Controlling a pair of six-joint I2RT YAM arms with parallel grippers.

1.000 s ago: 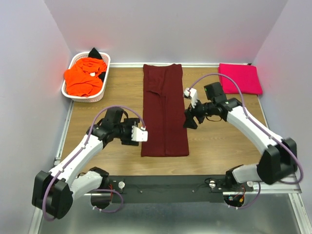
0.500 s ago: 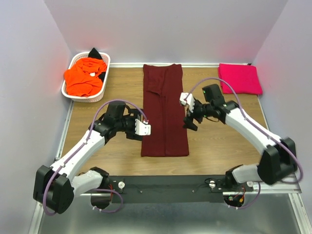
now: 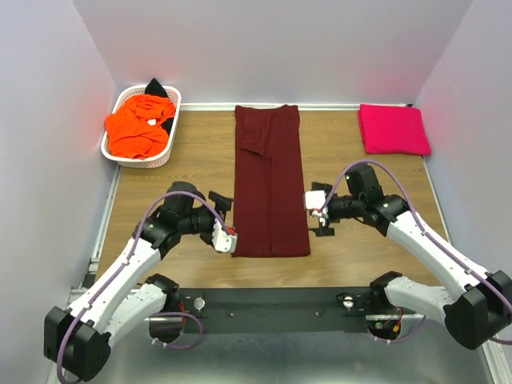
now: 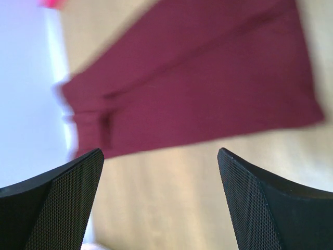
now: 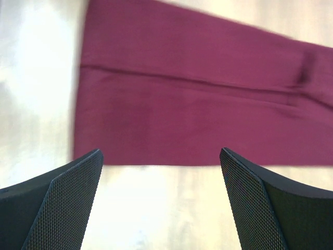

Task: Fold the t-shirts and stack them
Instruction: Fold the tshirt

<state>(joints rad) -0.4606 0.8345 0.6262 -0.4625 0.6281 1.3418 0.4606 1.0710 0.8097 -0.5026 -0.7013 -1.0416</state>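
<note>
1. Light wooden counter point(image 3: 200, 160): carries all items listed below. Both arms reach in over it from the near edge.

2. Dark maroon t-shirt point(image 3: 270, 180): lies flat at the middle of the counter, folded into a long narrow strip that runs from the far edge towards the near edge. A lengthwise fold line is visible, and a folded sleeve shows in the far half. The wrist views are blurred, but both show the same cloth point(image 4: 208, 88) point(image 5: 197, 109) lying flat on the wood.

3. White plastic lattice basket point(image 3: 142, 161): stands at the far left corner, well apart from the maroon strip. It holds a crumpled orange t-shirt point(image 3: 136, 124), heaped to the rim, and a black t-shirt point(image 3: 157, 86) that pokes up at the far side.

4. Bright pink t-shirt point(image 3: 392, 130): folded into a neat rectangle at the far right corner, by the wall.

5. Left pincer point(image 3: 226, 220): just beside the left long edge of the maroon strip, near its near end. The jaws stand fully spread and hold nothing. In its own view point(image 4: 160, 152), bare wood lies between the fingers and the cloth edge lies ahead of them.

6. Right pincer point(image 3: 318, 214): just beside the right long edge, opposite the left one. The jaws are likewise spread wide and empty. Its own view point(image 5: 161, 151) shows the strip's edge ahead of the fingertips, with wood beneath.
</note>
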